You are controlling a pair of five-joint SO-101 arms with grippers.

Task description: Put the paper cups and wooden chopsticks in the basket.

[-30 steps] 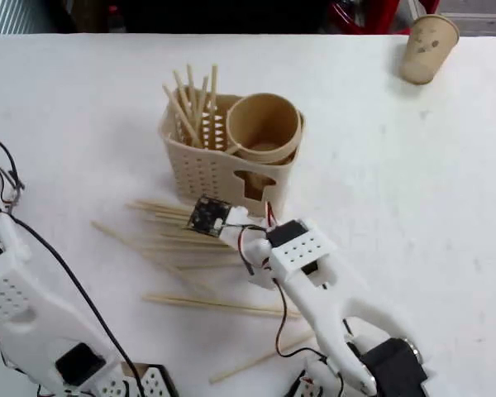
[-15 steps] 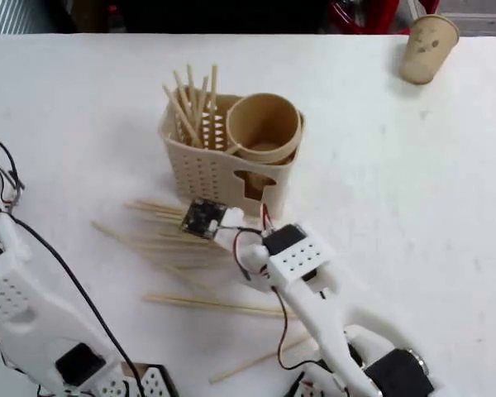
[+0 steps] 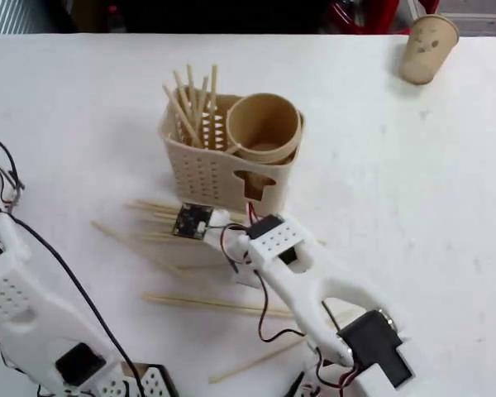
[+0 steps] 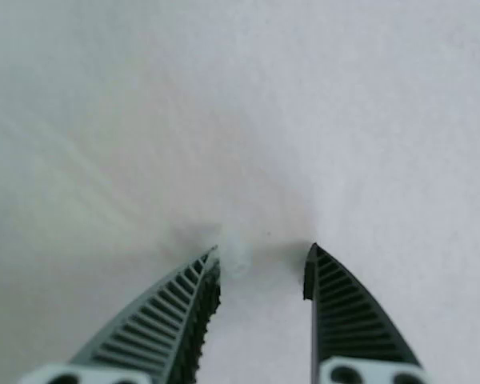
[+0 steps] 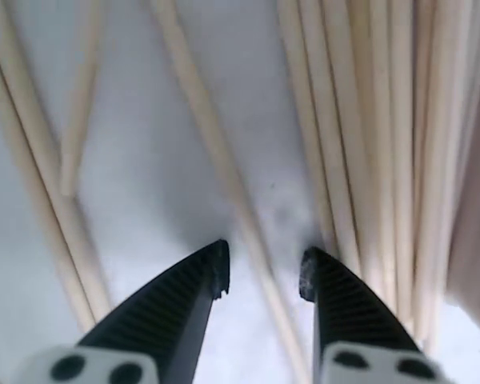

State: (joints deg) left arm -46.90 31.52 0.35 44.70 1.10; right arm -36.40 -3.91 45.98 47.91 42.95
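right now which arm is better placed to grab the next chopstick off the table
Right, likely. The right gripper is open astride a chopstick lying by the basket; the left gripper sits open over bare table.

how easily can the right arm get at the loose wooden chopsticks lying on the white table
Yes, probably: the right tool is open low over the thin pale wooden chopsticks, its jaws on either side of one, with nothing in between.

The high view looks down over the table [image 3: 397, 165]; wrist views face it closely, the right sharing loose chopsticks [image 5: 368, 120].
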